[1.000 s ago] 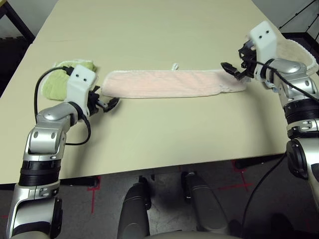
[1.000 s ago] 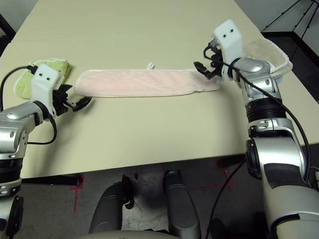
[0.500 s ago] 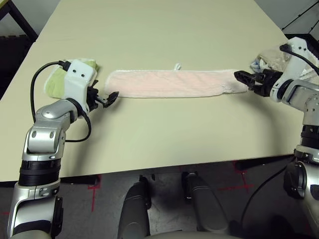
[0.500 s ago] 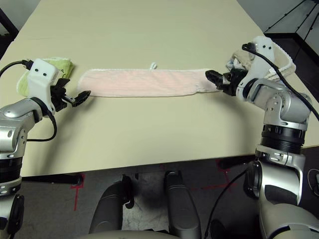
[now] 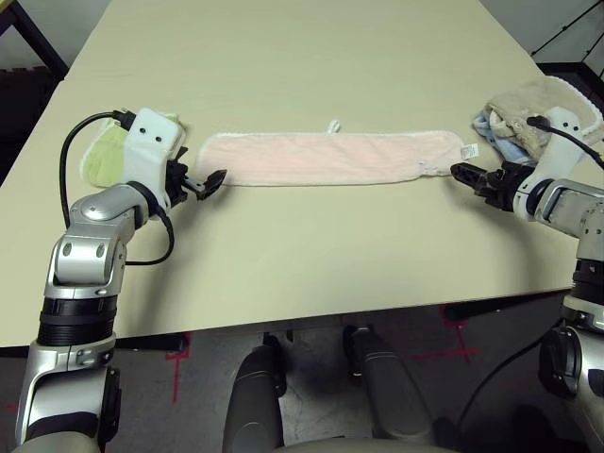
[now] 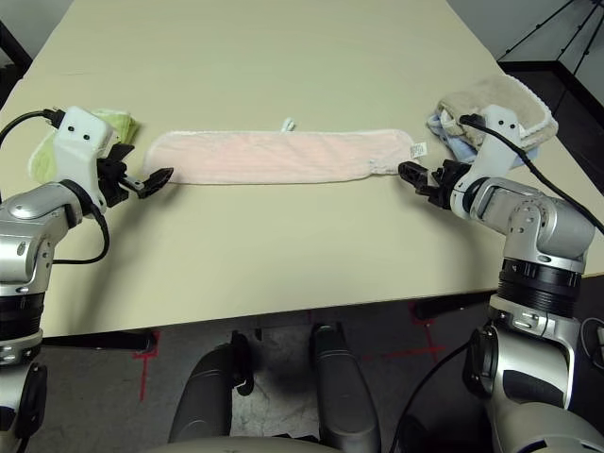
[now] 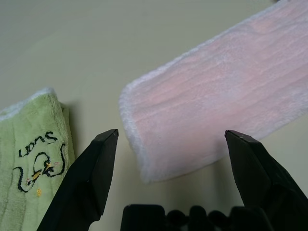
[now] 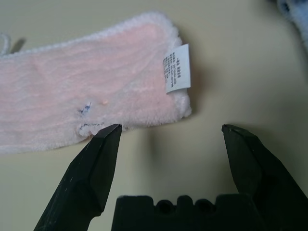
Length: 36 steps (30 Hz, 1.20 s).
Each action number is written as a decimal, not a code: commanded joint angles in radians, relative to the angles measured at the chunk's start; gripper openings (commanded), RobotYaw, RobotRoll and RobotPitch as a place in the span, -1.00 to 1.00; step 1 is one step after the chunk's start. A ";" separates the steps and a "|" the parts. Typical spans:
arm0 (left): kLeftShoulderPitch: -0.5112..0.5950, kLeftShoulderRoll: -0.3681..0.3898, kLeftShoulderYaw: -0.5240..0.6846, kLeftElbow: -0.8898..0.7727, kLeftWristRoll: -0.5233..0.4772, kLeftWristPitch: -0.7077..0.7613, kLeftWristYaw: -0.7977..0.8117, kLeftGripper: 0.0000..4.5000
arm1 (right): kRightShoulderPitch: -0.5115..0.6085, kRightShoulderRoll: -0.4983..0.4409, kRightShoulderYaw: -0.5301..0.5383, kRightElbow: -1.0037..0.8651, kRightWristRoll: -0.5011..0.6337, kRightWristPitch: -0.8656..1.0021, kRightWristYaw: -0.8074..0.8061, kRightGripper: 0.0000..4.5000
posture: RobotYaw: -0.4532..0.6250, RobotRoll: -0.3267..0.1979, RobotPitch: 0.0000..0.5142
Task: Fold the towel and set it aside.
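Right now the pink towel (image 5: 326, 159) lies on the worktop (image 5: 311, 255) as a long folded strip stretched between the two hands, one short end just ahead of each. The left hand (image 5: 201, 184) has its fingers (image 7: 94, 175) spread apart and empty, low over the worktop, with the green towel (image 7: 26, 168) close beside it on the outer side. The right hand (image 5: 469, 176) is likewise wide open and holds nothing; the end with the white care label (image 8: 176, 68) sits just beyond its fingertips (image 8: 98, 166). I'd judge the next fold is end to end. To do it well, each hand should slide under its end squarely, catching both layers. The left should stay clear of the green one.
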 commanded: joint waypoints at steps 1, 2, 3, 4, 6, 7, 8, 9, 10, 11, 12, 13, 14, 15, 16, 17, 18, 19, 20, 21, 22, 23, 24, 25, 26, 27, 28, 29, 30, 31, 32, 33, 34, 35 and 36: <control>0.022 0.015 -0.017 -0.012 0.009 -0.002 -0.007 1.00 | -0.018 0.017 0.019 0.052 -0.001 -0.033 -0.017 1.00 | -0.48 0.25 -0.03; 0.024 0.017 -0.016 -0.015 0.010 -0.001 -0.008 1.00 | -0.025 0.026 0.023 0.068 0.000 -0.041 -0.019 1.00 | -0.48 0.25 -0.03; 0.027 0.019 -0.015 -0.017 0.010 0.000 -0.009 1.00 | -0.030 0.033 0.028 0.082 -0.002 -0.051 -0.023 1.00 | -0.48 0.25 -0.03; 0.031 0.022 -0.013 -0.019 0.011 0.001 -0.009 1.00 | -0.036 0.042 0.029 0.095 0.000 -0.058 -0.026 1.00 | -0.48 0.25 -0.03; 0.035 0.026 -0.010 -0.021 0.011 0.002 -0.009 1.00 | -0.044 0.050 0.031 0.113 0.000 -0.070 -0.032 1.00 | -0.48 0.25 -0.03; 0.038 0.029 -0.010 -0.024 0.012 0.004 -0.009 1.00 | -0.049 0.056 0.028 0.123 0.001 -0.077 -0.038 1.00 | -0.46 0.25 -0.02; 0.041 0.031 -0.009 -0.027 0.012 0.005 -0.009 1.00 | -0.054 0.061 0.024 0.133 0.002 -0.083 -0.046 1.00 | -0.46 0.25 -0.02; 0.045 0.033 -0.009 -0.029 0.012 0.005 -0.009 1.00 | -0.060 0.068 0.019 0.145 0.003 -0.090 -0.055 1.00 | -0.46 0.25 -0.02; 0.047 0.034 -0.009 -0.031 0.012 0.006 -0.008 1.00 | -0.064 0.073 0.015 0.154 0.005 -0.095 -0.061 1.00 | -0.46 0.25 -0.02; 0.049 0.035 -0.009 -0.031 0.012 0.006 -0.008 1.00 | -0.068 0.079 0.010 0.161 0.008 -0.099 -0.069 1.00 | -0.46 0.25 -0.02; 0.050 0.035 -0.009 -0.031 0.012 0.005 -0.007 1.00 | -0.072 0.083 0.008 0.168 0.009 -0.102 -0.075 1.00 | -0.46 0.25 -0.02; 0.050 0.036 -0.010 -0.031 0.012 0.006 -0.006 1.00 | -0.074 0.086 0.008 0.174 0.009 -0.106 -0.080 1.00 | -0.46 0.25 -0.02; 0.050 0.037 -0.010 -0.031 0.012 0.006 -0.006 1.00 | -0.076 0.089 0.006 0.178 0.009 -0.108 -0.086 1.00 | -0.46 0.25 -0.02; 0.050 0.037 -0.010 -0.031 0.012 0.006 -0.005 1.00 | -0.077 0.091 0.004 0.183 0.008 -0.111 -0.092 1.00 | -0.46 0.25 -0.02; 0.050 0.037 -0.010 -0.030 0.012 0.006 -0.005 1.00 | -0.078 0.092 0.002 0.186 0.008 -0.113 -0.096 1.00 | -0.46 0.25 -0.02; 0.051 0.038 -0.009 -0.030 0.012 0.005 -0.006 1.00 | -0.078 0.093 0.001 0.187 0.007 -0.114 -0.102 1.00 | -0.45 0.25 -0.02; 0.052 0.039 -0.009 -0.028 0.012 0.004 -0.007 1.00 | -0.078 0.094 0.000 0.194 0.006 -0.119 -0.107 1.00 | -0.45 0.25 -0.02; 0.052 0.040 -0.009 -0.027 0.013 0.003 -0.007 1.00 | -0.077 0.094 0.000 0.199 0.007 -0.123 -0.110 1.00 | -0.45 0.25 -0.02; 0.052 0.040 -0.010 -0.025 0.013 0.002 -0.007 1.00 | -0.078 0.096 -0.001 0.210 0.004 -0.132 -0.120 1.00 | -0.45 0.25 -0.02; 0.052 0.040 -0.012 -0.023 0.014 0.000 -0.008 1.00 | -0.080 0.098 -0.002 0.221 0.002 -0.143 -0.127 0.84 | -0.45 0.25 -0.02; 0.052 0.041 -0.016 -0.022 0.017 -0.003 -0.009 1.00 | -0.080 0.099 -0.002 0.230 0.002 -0.152 -0.133 0.74 | -0.45 0.25 -0.02; 0.052 0.042 -0.017 -0.022 0.017 -0.004 -0.009 1.00 | -0.080 0.098 0.001 0.243 -0.001 -0.165 -0.137 0.59 | -0.45 0.25 -0.02; 0.053 0.042 -0.018 -0.022 0.018 -0.004 -0.010 1.00 | -0.080 0.097 0.003 0.254 -0.002 -0.177 -0.139 0.40 | -0.45 0.25 -0.02; 0.054 0.042 -0.018 -0.022 0.018 -0.004 -0.010 1.00 | -0.080 0.095 0.006 0.266 -0.003 -0.188 -0.139 0.24 | -0.45 0.25 -0.02; 0.055 0.042 -0.017 -0.022 0.018 -0.003 -0.010 1.00 | -0.081 0.093 0.009 0.278 -0.004 -0.199 -0.138 0.06 | -0.45 0.25 -0.02; 0.056 0.043 -0.017 -0.023 0.019 -0.003 -0.009 1.00 | -0.081 0.092 0.012 0.287 -0.005 -0.209 -0.138 -0.11 | -0.45 0.25 -0.02; 0.057 0.043 -0.016 -0.023 0.020 -0.003 -0.010 1.00 | -0.082 0.091 0.015 0.296 -0.005 -0.217 -0.138 -0.31 | -0.45 0.25 -0.02; 0.058 0.043 -0.016 -0.023 0.020 -0.003 -0.010 1.00 | -0.083 0.091 0.016 0.303 -0.005 -0.223 -0.137 -0.46 | -0.45 0.25 -0.02; 0.058 0.044 -0.016 -0.023 0.020 -0.003 -0.010 1.00 | -0.085 0.091 0.018 0.310 -0.005 -0.229 -0.136 -0.67 | -0.45 0.25 -0.01; 0.058 0.045 -0.016 -0.023 0.021 -0.003 -0.011 1.00 | -0.086 0.089 0.021 0.316 -0.008 -0.236 -0.135 -0.84 | -0.45 0.25 -0.01; 0.060 0.046 -0.017 -0.024 0.022 -0.003 -0.011 1.00 | -0.087 0.089 0.022 0.323 -0.009 -0.242 -0.134 -0.99 | -0.45 0.25 -0.01; 0.061 0.046 -0.016 -0.024 0.022 -0.003 -0.011 1.00 | -0.090 0.085 0.024 0.333 -0.011 -0.251 -0.131 -0.99 | -0.45 0.25 -0.02; 0.062 0.046 -0.016 -0.025 0.023 -0.003 -0.011 1.00 | -0.092 0.082 0.025 0.341 -0.012 -0.260 -0.129 -0.99 | -0.45 0.25 -0.02; 0.061 0.046 -0.017 -0.025 0.023 -0.003 -0.011 1.00 | -0.095 0.078 0.023 0.350 -0.012 -0.267 -0.128 -0.99 | -0.45 0.25 -0.02; 0.061 0.046 -0.017 -0.025 0.023 -0.002 -0.011 1.00 | -0.097 0.074 0.023 0.357 -0.013 -0.273 -0.126 -0.99 | -0.45 0.25 -0.02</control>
